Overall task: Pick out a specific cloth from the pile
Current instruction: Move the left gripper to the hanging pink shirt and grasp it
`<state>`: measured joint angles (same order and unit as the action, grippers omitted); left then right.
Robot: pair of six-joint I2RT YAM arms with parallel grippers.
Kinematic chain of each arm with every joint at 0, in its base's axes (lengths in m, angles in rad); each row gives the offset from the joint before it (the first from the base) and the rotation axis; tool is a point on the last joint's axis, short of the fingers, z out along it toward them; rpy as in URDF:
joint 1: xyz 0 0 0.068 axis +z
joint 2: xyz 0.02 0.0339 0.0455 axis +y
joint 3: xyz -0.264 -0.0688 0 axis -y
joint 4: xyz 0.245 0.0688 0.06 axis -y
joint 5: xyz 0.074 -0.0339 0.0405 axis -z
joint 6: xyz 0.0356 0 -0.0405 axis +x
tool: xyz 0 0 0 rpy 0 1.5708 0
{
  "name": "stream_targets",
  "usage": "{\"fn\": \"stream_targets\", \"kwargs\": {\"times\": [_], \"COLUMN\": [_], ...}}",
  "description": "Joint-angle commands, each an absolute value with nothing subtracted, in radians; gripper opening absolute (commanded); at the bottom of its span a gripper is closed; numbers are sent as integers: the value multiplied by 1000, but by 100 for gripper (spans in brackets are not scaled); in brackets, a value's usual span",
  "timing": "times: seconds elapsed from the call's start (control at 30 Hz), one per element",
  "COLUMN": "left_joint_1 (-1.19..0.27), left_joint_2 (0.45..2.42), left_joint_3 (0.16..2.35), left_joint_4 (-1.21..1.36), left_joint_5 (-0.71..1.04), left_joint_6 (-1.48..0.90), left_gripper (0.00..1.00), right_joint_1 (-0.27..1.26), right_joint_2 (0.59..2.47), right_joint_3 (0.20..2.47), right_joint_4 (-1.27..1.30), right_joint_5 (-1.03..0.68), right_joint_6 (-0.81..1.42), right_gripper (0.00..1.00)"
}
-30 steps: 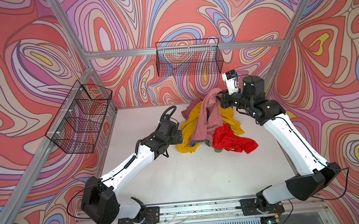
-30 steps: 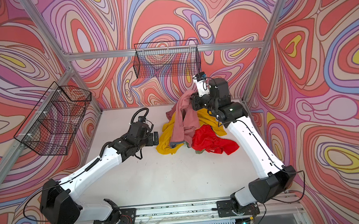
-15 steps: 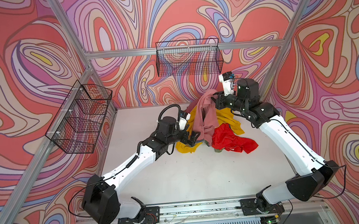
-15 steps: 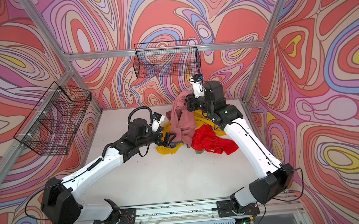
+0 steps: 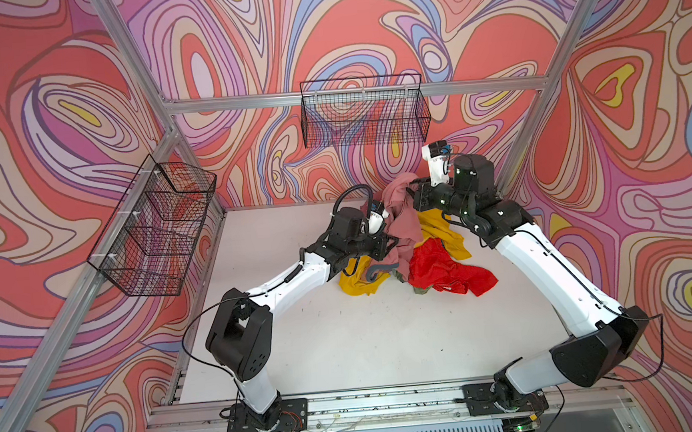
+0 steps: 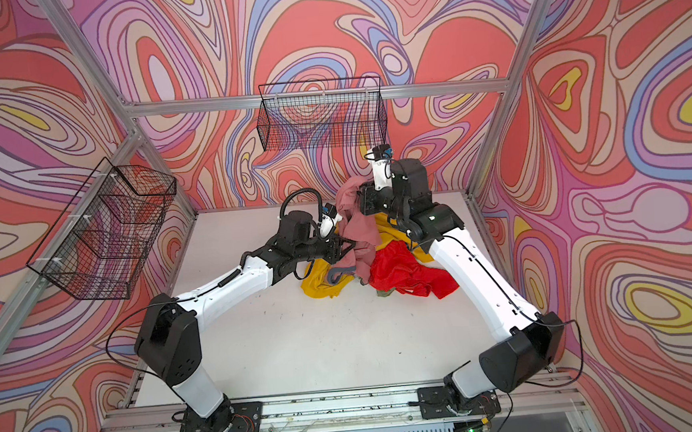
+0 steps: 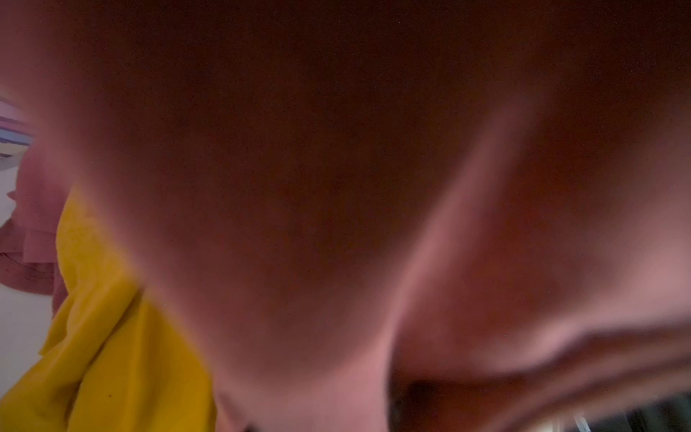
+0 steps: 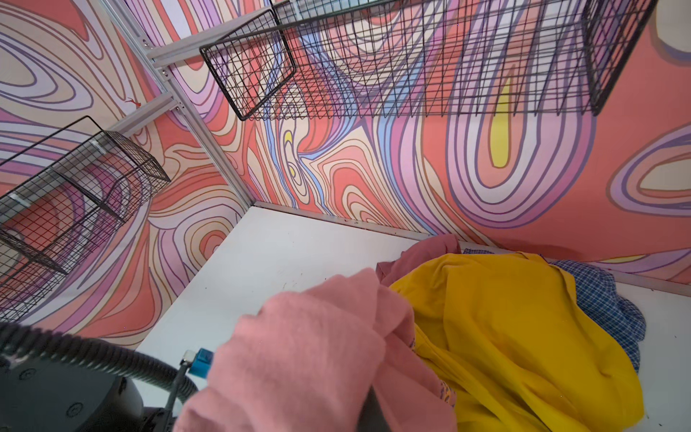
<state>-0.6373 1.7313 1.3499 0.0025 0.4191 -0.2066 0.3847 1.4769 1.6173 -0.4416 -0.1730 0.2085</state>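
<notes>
The dusty-pink cloth (image 5: 403, 221) (image 6: 357, 224) hangs over the pile from my right gripper (image 5: 413, 189) (image 6: 360, 199), which is shut on its top edge. In the right wrist view the bunched cloth (image 8: 299, 355) covers the jaws. My left gripper (image 5: 390, 243) (image 6: 344, 248) is pushed into the cloth's lower folds and is closing on them. Pink fabric (image 7: 336, 187) fills the left wrist view. The cloth's grey-blue trim (image 5: 377, 270) trails onto the yellow shirt (image 5: 361, 282) (image 8: 504, 336). A red garment (image 5: 444, 268) lies to its right, and a blue-checked piece (image 8: 605, 299) sits behind.
One wire basket (image 5: 364, 111) hangs on the back wall above the pile. A second wire basket (image 5: 157, 226) is on the left wall. The white table (image 5: 365, 340) stretches toward the front rail. The back wall stands close behind the pile.
My left gripper has moved right from beside the pile into the hanging cloth, and its open fingers are closing. My right gripper kept its hold, shifting slightly left.
</notes>
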Motion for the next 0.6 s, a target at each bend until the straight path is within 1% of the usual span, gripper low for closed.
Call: {"fn": "stream_targets", "kwargs": {"times": [0.0, 0.07, 0.13, 0.17, 0.23, 0.27, 0.3, 0.37, 0.5, 0.57], "left_joint_1": [-646, -647, -657, -664, -683, -695, -707, -724, -732, -733], "left_joint_2": [1700, 1681, 1658, 1650, 1630, 1624, 1617, 1602, 1549, 1518], "left_joint_3": [1399, 1411, 1438, 1449, 1483, 1506, 1533, 1588, 1672, 1703], "left_joint_4": [-26, -28, -51, -62, -94, -116, -147, -213, -328, -358], "left_joint_5": [355, 349, 333, 325, 298, 282, 263, 220, 133, 89], "left_joint_6": [-262, -304, -332, -341, -347, -343, -335, -324, -322, -321], "left_gripper": [0, 0, 0, 0, 0, 0, 0, 0, 0, 0], "right_joint_1": [331, 307, 296, 297, 296, 296, 295, 295, 293, 291], "right_joint_2": [1477, 1460, 1447, 1445, 1439, 1438, 1435, 1427, 1401, 1399], "right_joint_3": [1623, 1585, 1534, 1515, 1474, 1459, 1441, 1413, 1345, 1323], "right_joint_4": [-454, -448, -433, -430, -418, -411, -402, -386, -336, -325], "right_joint_5": [-161, -165, -161, -158, -152, -148, -139, -115, -60, -50], "right_joint_6": [168, 143, 114, 99, 76, 68, 64, 56, 44, 43], "right_gripper": [0, 2, 10, 17, 43, 53, 61, 73, 80, 88]}}
